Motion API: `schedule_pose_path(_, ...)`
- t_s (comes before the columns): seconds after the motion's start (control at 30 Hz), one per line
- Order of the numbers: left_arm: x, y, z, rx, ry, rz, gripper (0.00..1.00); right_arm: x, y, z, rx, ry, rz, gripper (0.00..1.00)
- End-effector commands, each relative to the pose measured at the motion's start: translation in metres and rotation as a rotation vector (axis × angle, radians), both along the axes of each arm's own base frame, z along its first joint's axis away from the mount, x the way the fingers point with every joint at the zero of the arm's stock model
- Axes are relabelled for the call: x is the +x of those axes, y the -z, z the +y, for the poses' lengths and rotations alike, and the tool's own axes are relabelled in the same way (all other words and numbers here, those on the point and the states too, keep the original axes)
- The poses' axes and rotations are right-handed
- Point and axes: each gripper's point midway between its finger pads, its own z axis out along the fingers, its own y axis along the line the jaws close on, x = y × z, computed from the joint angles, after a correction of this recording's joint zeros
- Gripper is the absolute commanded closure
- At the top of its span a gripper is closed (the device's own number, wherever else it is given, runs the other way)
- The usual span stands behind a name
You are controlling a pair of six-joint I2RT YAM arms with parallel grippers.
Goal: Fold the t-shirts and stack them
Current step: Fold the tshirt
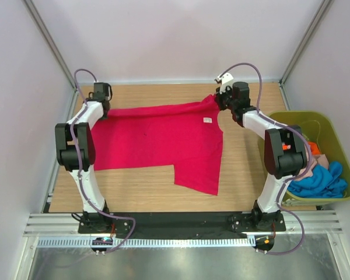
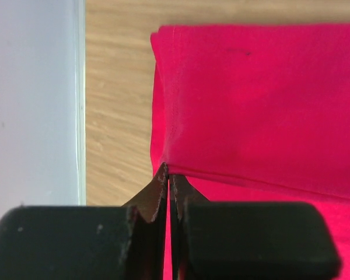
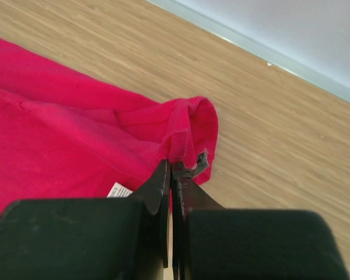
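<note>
The large crimson-red t-shirt point(image 1: 163, 137) lies spread across the wooden table, folded on itself, with a white label point(image 1: 207, 120) showing near its right end. My left gripper point(image 1: 103, 108) is shut on the shirt's far left corner; the left wrist view shows its jaws pinching a fold of red cloth point(image 2: 251, 105). My right gripper point(image 1: 217, 98) is shut on the far right corner, where the cloth point(image 3: 181, 134) bunches up between the jaws. A bright blue t-shirt point(image 1: 322, 179) and an orange-red one point(image 1: 315, 149) lie in the tub.
An olive-green plastic tub point(image 1: 287, 117) stands at the table's right edge, beside my right arm. White walls close in the table at the back and sides. Bare wood point(image 1: 140, 189) shows in front of the shirt.
</note>
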Motion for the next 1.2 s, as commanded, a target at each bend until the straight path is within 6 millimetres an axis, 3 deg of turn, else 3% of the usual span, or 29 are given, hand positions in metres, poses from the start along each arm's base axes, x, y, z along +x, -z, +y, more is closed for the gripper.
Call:
schedule_pose_path(0.0, -0.027, -0.007, 0.012, 0.048, -0.08, 0.035, 1.0, -0.011, -0.032, 0.0, 0.024, 0.04, -0.054, 0.99)
schedule_pose_path(0.13, -0.036, 0.0, 0.02, 0.102, -0.117, 0.08, 1.0, -0.022, -0.012, -0.005, 0.004, 0.053, -0.024, 0.99)
schedule_pose_path(0.43, -0.037, 0.009, 0.031, 0.18, -0.145, 0.142, 1.0, -0.036, -0.005, -0.01, -0.033, 0.047, -0.021, 0.99)
schedule_pose_path(0.53, -0.036, 0.013, 0.027, 0.182, -0.147, 0.155, 1.0, -0.04, 0.002, -0.011, -0.038, 0.045, -0.003, 0.99)
schedule_pose_path(0.7, -0.042, 0.02, 0.028, 0.198, -0.143, 0.187, 1.0, -0.046, -0.005, -0.007, 0.003, 0.03, -0.023, 0.99)
schedule_pose_path(0.8, -0.046, 0.021, 0.03, 0.204, -0.159, 0.196, 0.94, -0.05, -0.001, -0.004, 0.011, 0.025, 0.005, 0.94)
schedule_pose_path(0.83, -0.044, 0.02, 0.017, 0.209, -0.137, 0.193, 0.93, -0.052, 0.001, -0.003, 0.011, 0.021, 0.015, 0.92)
schedule_pose_path(0.9, -0.049, 0.011, 0.019, 0.238, -0.17, 0.184, 0.88, -0.06, 0.008, -0.001, 0.008, 0.014, 0.048, 0.86)
schedule_pose_path(1.07, -0.054, -0.02, 0.022, 0.241, -0.245, 0.095, 0.72, -0.075, 0.004, -0.005, -0.004, 0.032, 0.093, 0.77)
schedule_pose_path(1.17, -0.05, -0.033, 0.01, 0.14, -0.236, 0.043, 0.68, -0.079, -0.004, -0.01, -0.007, 0.058, 0.123, 0.73)
